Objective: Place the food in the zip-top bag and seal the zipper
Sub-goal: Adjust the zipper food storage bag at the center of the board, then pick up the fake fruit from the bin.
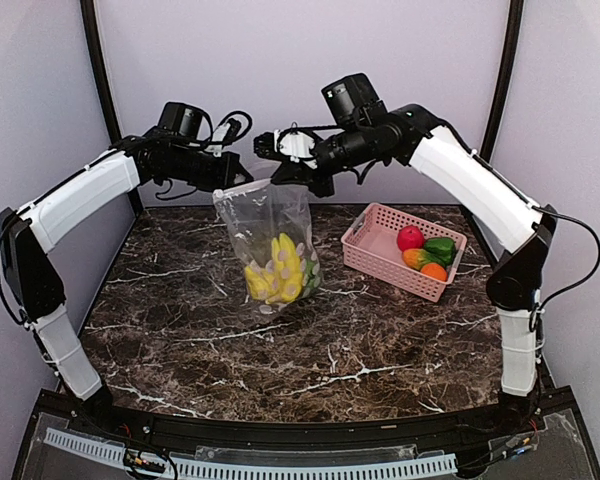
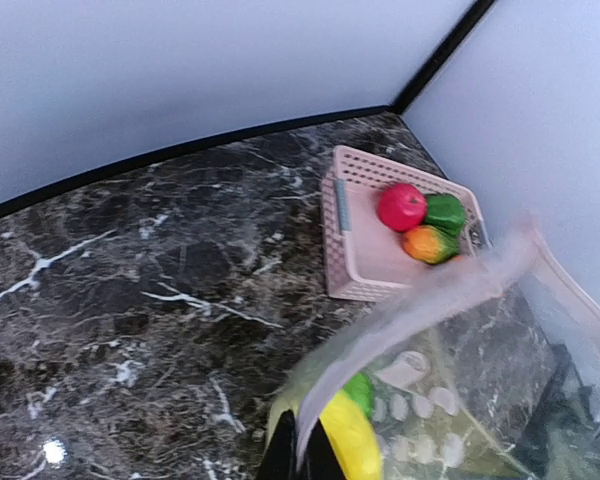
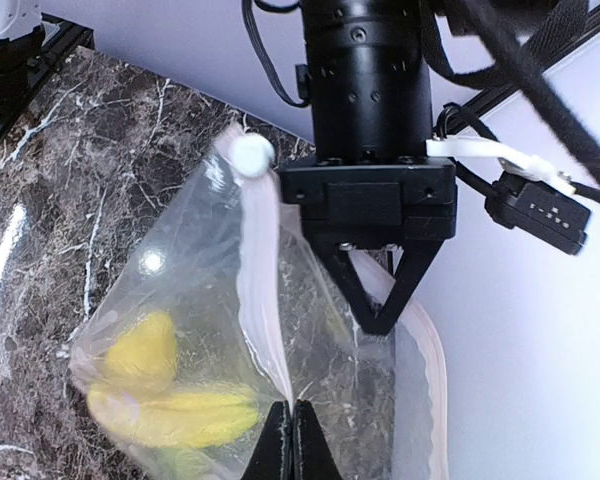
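1. Right hand [image 3: 291, 440] is pinched fully shut on the zipper [image 3: 259, 300], on the near lip of the zip-top bag [image 3: 170, 330]. The pale strip runs up from my fingertips.
2. Opposite it, my left hand [image 3: 378, 320] is closed too, its tips clamped on the far lip, so the mouth gapes between the two grips.
3. Below both hands the bag hangs over the back middle of the table [image 1: 200, 330]. Yellow food [image 3: 175, 415] and some green pieces sag in its bottom. Whether the bottom touches the table I cannot tell.
4. I judge the bag to be light, floppy and slick, since the film folds and twists under its load. The stiffer strip is the sound place to hold, and a pinch on bare film would likely slip.
5. Both forearms reach inward at about the same height, with the wrists nearly facing each other above the bag.
6. Off to my right, well apart from the bag, the pink basket [image 1: 385, 272] holds a red fruit [image 1: 410, 237], a green pepper [image 1: 440, 248] and an orange [image 1: 434, 271]. They look hard, glossy and light, and I would take each across its middle.
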